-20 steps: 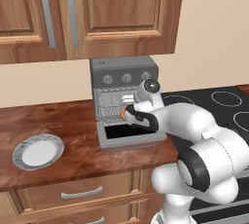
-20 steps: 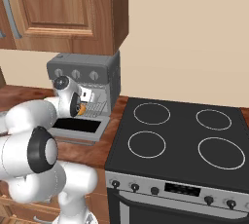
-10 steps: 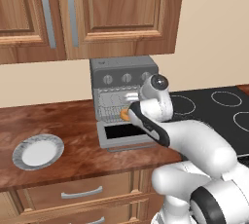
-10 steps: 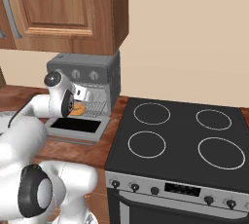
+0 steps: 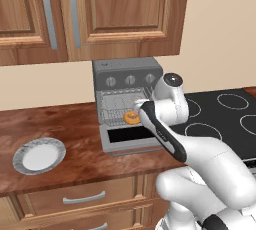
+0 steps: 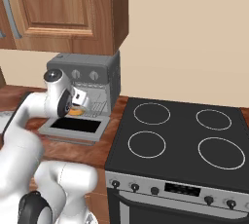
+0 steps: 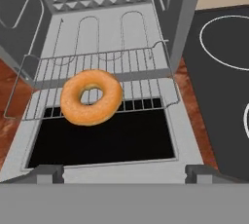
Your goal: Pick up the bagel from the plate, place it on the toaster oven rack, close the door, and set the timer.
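The plate [image 5: 39, 155] sits bare on the tabletop [image 5: 75, 129], well left of the toaster oven [image 5: 127, 74]. The bagel [image 7: 91, 97] lies on the pulled-out rack [image 7: 102, 69] above the lowered door [image 7: 102, 140]. The claw [image 7: 121, 173] hangs wide open, holding nothing.

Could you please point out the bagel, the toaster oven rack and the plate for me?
bagel [image 7: 91, 97]: hand view, on the golden ring's right side.
toaster oven rack [image 7: 141, 74]: hand view, on the bare wire grid right of the bagel.
plate [image 5: 22, 151]: left base view, on its grey speckled rim.
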